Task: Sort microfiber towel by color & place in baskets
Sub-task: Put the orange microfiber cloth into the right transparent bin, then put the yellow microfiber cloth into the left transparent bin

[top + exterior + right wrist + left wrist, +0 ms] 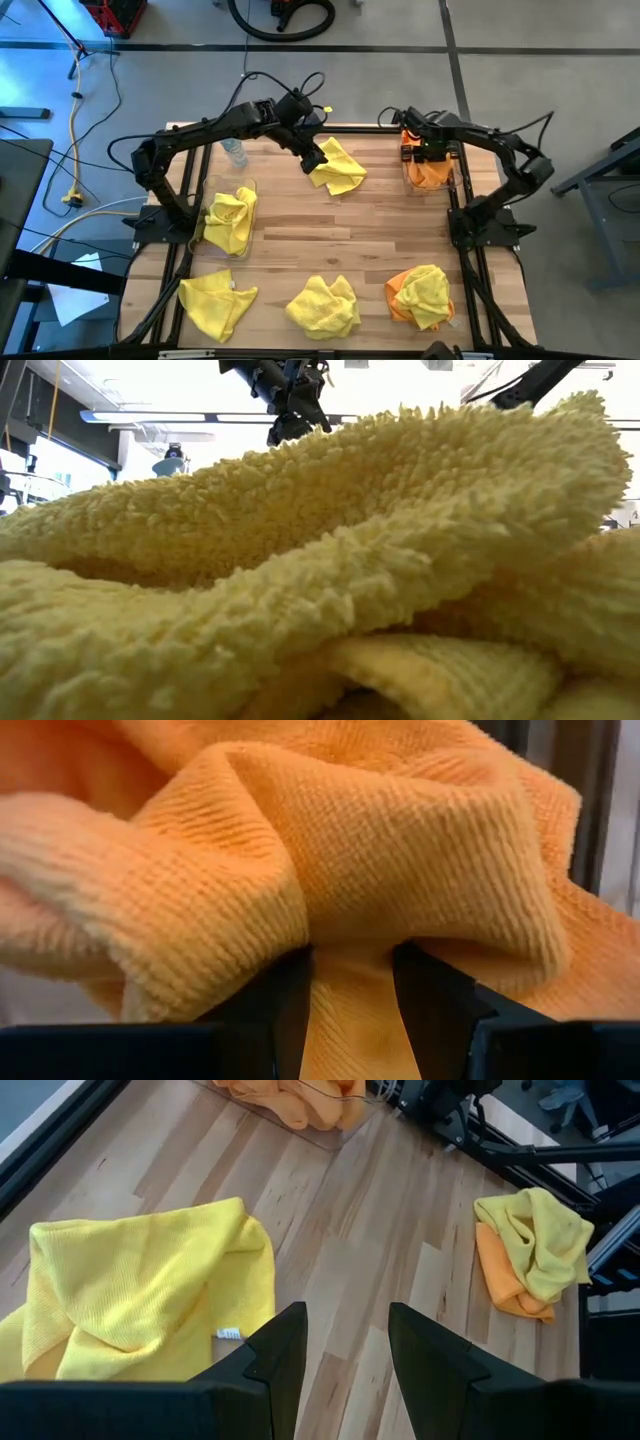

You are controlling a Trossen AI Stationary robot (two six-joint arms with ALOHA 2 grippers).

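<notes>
The right end effector (350,985) is part open at a fold of soft orange microfiber cloth (330,850) directly over the right transparent plastic basket (430,172), which holds orange cloth, so this bin evidently takes orange. The left end effector (345,1355) is released, fingers apart with nothing between them, just beside a loose bright yellow towel (338,166) on the wooden table (330,235). The left transparent basket (232,222) holds yellow towels. Three further piles lie along the near edge, one mixing yellow and orange (420,296).
</notes>
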